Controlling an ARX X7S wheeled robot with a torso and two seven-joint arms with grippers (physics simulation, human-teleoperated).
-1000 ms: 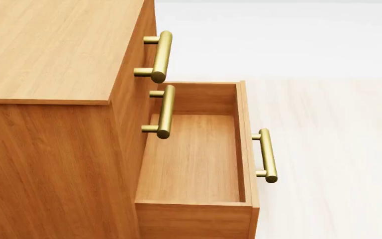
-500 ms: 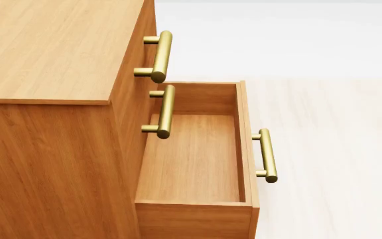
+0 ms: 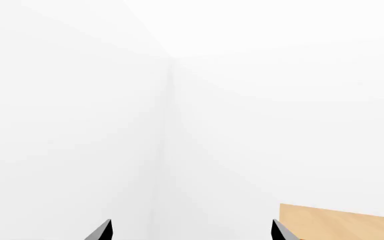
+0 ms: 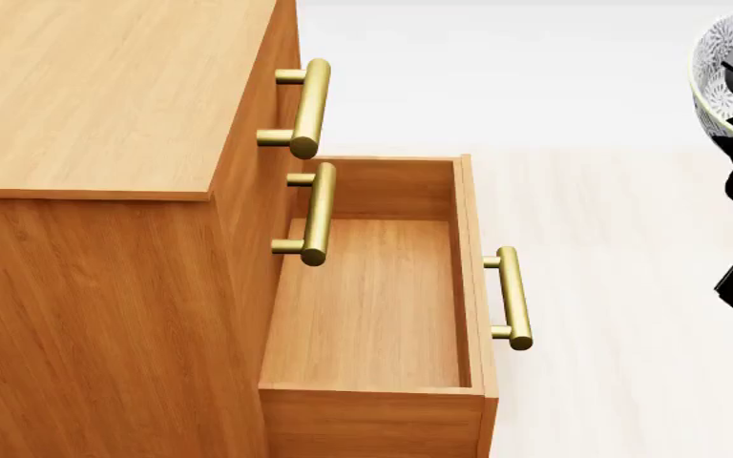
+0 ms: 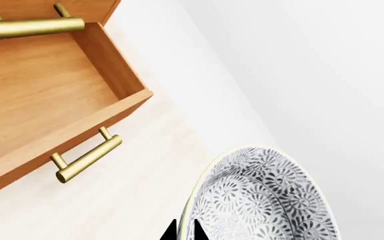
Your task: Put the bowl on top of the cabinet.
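Note:
The white, grey-blue speckled bowl (image 4: 727,72) shows at the right edge of the head view, held in the air by my right gripper (image 5: 182,231), whose two tips are shut on the bowl's (image 5: 265,197) rim. The orange-brown cabinet (image 4: 99,105) fills the left of the head view, with its flat top bare. Its lowest drawer (image 4: 373,305) is pulled out and holds nothing. My left gripper (image 3: 190,231) is open, facing white walls, with nothing between its tips.
Brass bar handles (image 4: 305,107) stick out from the cabinet front, and another handle (image 4: 510,298) juts from the open drawer (image 5: 45,95). Pale floor (image 4: 634,286) lies to the right of the cabinet. A pale wooden surface (image 3: 342,222) shows in the left wrist view.
The bowl and my right arm have come into the head view at its right edge. The cabinet and its open drawer have not moved.

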